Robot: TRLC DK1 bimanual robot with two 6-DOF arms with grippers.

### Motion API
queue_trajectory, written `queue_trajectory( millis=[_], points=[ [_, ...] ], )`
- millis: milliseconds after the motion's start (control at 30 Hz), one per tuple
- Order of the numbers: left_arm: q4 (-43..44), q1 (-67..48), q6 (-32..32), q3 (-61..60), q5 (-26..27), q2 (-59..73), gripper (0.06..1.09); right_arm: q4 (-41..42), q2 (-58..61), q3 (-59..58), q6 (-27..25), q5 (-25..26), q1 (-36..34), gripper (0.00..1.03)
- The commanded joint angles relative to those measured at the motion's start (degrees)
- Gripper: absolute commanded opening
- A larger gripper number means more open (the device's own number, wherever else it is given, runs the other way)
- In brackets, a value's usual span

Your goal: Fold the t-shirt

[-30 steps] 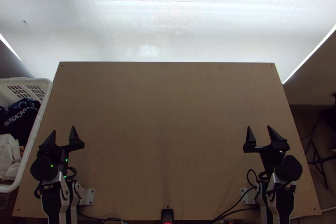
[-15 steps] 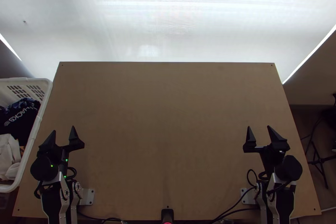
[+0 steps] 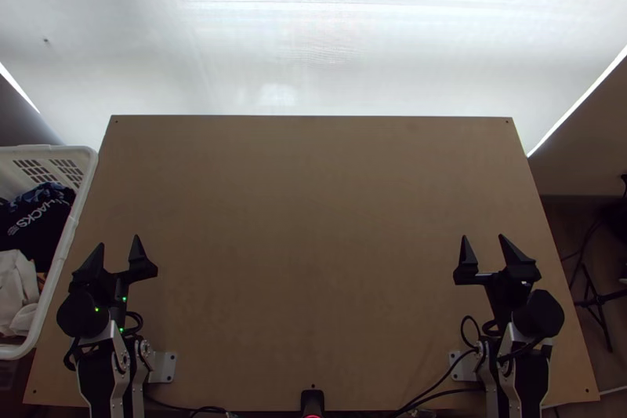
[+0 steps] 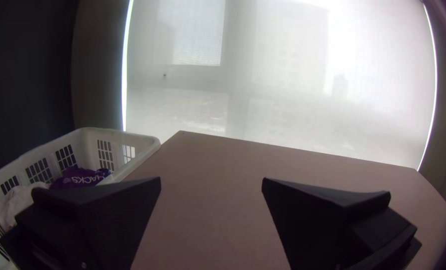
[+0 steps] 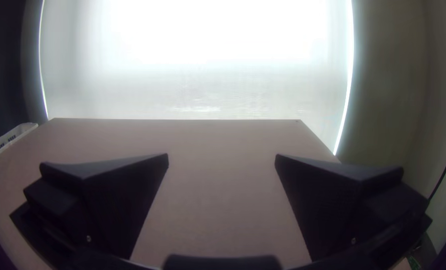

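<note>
In the top view my left gripper (image 3: 119, 244) stands open over the table's left side, not far from the basket. My right gripper (image 3: 483, 243) is open too, over the right side of the table. The left wrist view has the left gripper (image 4: 211, 184) with its fingers wide apart and bare table between them. Likewise the right gripper (image 5: 221, 160) holds nothing in the right wrist view. Dark cloth with white lettering (image 3: 48, 231) lies bunched in the basket, beside whitish cloth (image 3: 16, 292); whether either is a t-shirt I cannot tell.
The white basket (image 3: 56, 281) stands against the left edge of the wooden table (image 3: 313, 222). Black cables (image 3: 439, 380) run along the near edge by the right arm's base, and a small black device (image 3: 312, 401) sits at the near edge's middle. A pale blind hangs beyond the far edge.
</note>
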Motion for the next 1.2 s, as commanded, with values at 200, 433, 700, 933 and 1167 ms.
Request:
queue_trajectory(
  millis=[200,433,700,933,1167],
  points=[
    [0.0,0.0,-0.1,0.0,0.0,0.0,1.04,0.0,0.0,0.0,0.0,0.0,0.1,0.99],
    [0.0,0.0,-0.1,0.0,0.0,0.0,1.04,0.0,0.0,0.0,0.0,0.0,0.1,0.99],
    [0.0,0.0,-0.1,0.0,0.0,0.0,1.04,0.0,0.0,0.0,0.0,0.0,0.0,0.99],
    [0.0,-0.9,-0.1,0.0,0.0,0.0,1.04,0.0,0.0,0.0,0.0,0.0,0.1,0.99],
    [0.2,-1.8,-0.1,0.1,0.0,-0.1,1.04,0.4,-0.1,0.0,0.8,-0.1,0.6,0.99]
  ],
)
